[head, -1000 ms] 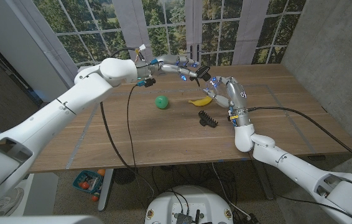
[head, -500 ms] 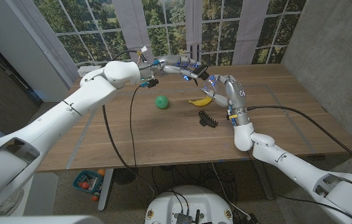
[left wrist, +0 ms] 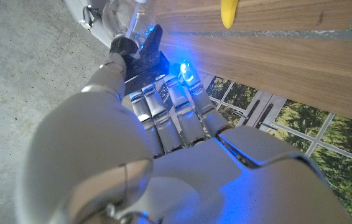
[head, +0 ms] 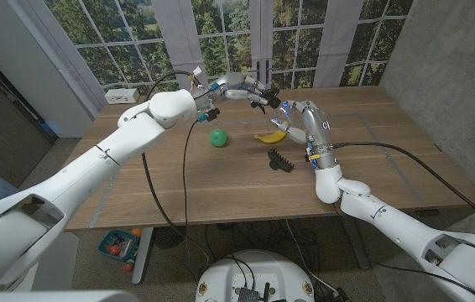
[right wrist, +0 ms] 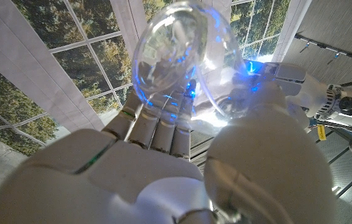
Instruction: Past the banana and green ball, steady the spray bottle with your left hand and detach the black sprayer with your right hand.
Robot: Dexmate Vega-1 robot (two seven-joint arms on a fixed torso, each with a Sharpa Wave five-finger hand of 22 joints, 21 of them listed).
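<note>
Right wrist view: right hand [right wrist: 182,168] seemingly grips spray bottle [right wrist: 179,53].

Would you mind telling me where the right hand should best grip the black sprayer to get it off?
Probably around the black sprayer head's sides, from the end opposite the clear spray bottle. It juts clear there, while the right hand crowds the body.

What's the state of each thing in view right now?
spray bottle: clear, gripped by the right hand.
black sprayer: apparently not yet detached, gripped by the left hand.
green ball: resting on the table, untouched.
banana: lying on the table, untouched.
black comb-like thing: lying on the table, untouched.
</note>
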